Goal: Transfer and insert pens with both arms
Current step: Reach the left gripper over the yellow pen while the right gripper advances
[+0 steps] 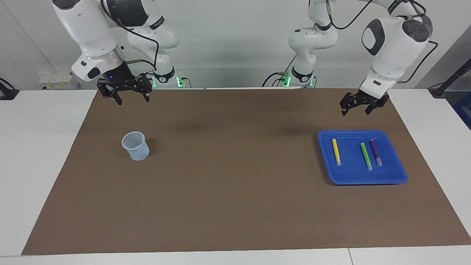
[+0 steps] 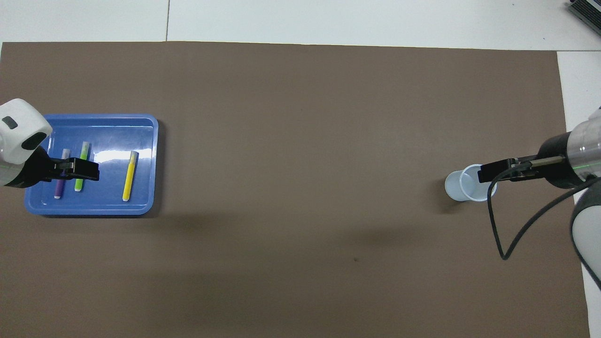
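Cup (image 1: 135, 146) alone on mat (image 1: 235, 206)

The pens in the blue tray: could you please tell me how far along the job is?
Nothing is done: the yellow pen, green pen and purple pen lie in the tray; the cup is empty. Left end effector hangs open above the tray, right end effector open. All transfers remain.

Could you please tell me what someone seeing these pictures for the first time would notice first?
The bright blue plastic tray at the left arm's end of the brown mat stands out, with a yellow marker pen, a light green marker pen and a purple marker pen lying side by side in it. Toward the right arm's end stands a pale translucent plastic cup. The left end effector hangs open near the tray, the right end effector open above the mat near the cup.
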